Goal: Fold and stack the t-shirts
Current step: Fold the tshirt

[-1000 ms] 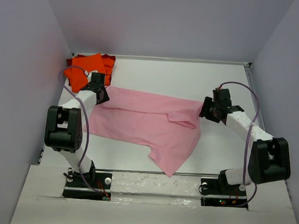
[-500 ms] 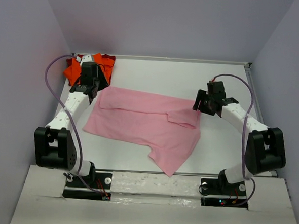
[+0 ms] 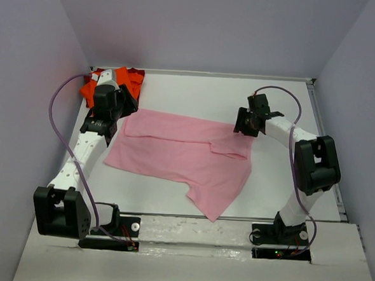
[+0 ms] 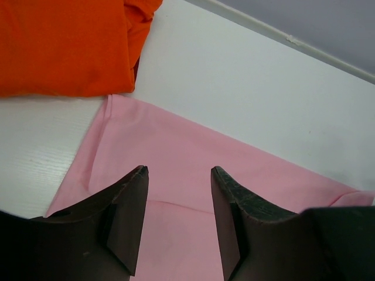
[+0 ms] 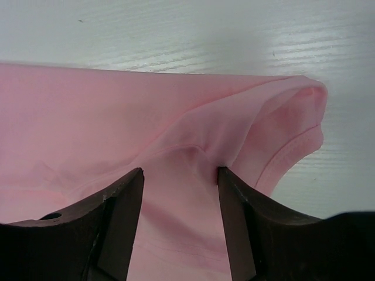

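The light pink t-shirt [image 3: 174, 149] lies spread flat across the middle of the table, one corner hanging toward the front edge. A folded bright orange t-shirt [image 3: 129, 79] sits in the back left corner, with a dark red edge [image 3: 89, 77] showing under it. My left gripper [image 3: 117, 109] hovers open over the pink shirt's back left corner [image 4: 193, 146], the orange shirt [image 4: 58, 41] just beyond it. My right gripper [image 3: 242, 126] is open too, its jaws straddling a raised fold by the pink sleeve [image 5: 281, 129]. Neither gripper holds anything.
The white table [image 3: 203, 97] is boxed in by grey walls at the back and on both sides. The left arm reaches along the left wall, and the right arm bends in from the right. A white ledge [image 3: 188, 230] runs along the front.
Both grippers have moved toward the back of the table. The left arm has stretched out, and its jaws have opened wider. The pink shirt's back left corner now lies flat.
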